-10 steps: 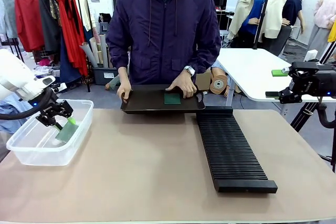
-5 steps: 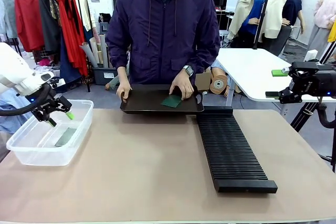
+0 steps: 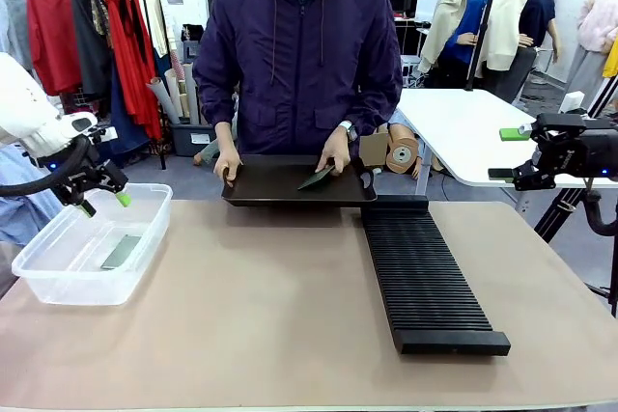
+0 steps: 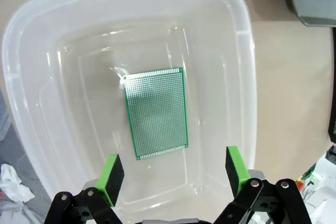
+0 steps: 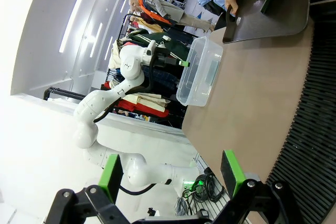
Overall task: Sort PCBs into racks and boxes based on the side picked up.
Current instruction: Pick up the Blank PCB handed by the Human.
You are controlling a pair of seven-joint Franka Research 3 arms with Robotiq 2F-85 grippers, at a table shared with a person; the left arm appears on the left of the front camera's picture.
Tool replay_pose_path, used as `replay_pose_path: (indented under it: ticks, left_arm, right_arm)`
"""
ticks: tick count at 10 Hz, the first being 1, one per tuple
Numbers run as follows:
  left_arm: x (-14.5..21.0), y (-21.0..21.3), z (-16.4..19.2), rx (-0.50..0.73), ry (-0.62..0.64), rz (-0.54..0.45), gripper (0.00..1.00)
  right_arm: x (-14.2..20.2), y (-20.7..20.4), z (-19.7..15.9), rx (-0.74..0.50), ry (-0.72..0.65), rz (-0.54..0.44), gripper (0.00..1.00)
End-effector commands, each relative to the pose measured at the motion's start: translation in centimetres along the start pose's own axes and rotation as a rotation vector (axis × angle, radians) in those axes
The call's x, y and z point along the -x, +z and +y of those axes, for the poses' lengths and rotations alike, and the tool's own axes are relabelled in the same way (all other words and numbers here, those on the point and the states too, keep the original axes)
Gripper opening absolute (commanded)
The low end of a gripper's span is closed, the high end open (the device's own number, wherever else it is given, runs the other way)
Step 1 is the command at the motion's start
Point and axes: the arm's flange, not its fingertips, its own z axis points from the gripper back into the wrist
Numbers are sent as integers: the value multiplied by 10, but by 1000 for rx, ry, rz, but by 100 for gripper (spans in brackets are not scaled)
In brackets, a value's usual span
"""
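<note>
The beige table [image 3: 270, 335] fills the lower half of the front view. A person in a purple jacket [image 3: 299, 45] stands behind its far edge, at the upper middle. The long black rack [image 3: 425, 277] lies right of the centre and runs from the far side toward the camera. The shallow black tray [image 3: 280, 188] sits at the upper middle, just beside the far end of the rack. The clear box [image 3: 58, 272] stands at the left of the frame.

The left gripper [image 3: 105, 204] hovers above the inside of the box. Its fingers are spread wide and it holds nothing. In the right wrist view the right gripper [image 5: 170, 171] also has its green pads wide apart, with nothing between them.

One hand [image 3: 228, 163] of the person holds the left edge of the tray. The other hand [image 3: 335, 153] tilts a dark green PCB [image 3: 317, 178] up from the tray. A second PCB [image 4: 156, 114] lies flat on the bottom of the box, apart from the walls.
</note>
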Motion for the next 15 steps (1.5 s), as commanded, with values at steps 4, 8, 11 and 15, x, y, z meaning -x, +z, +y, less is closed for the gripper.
replay_pose_path:
  ticks: [4, 8, 11, 15]
  left_arm:
    - [8, 8, -10, -14, 29, -11, 100]
    - [10, 20, -15, 158, 55, -13, 100]
    - [11, 47, -8, 474, 100, -60, 100]
    - [16, 60, 4, 750, 138, -59, 100]
  right_arm:
    - [0, 0, 2, -1, 7, -2, 100]
    - [0, 0, 2, -1, 7, -2, 100]
    - [0, 0, 2, -1, 7, -2, 100]
    - [0, 0, 2, -1, 7, -2, 100]
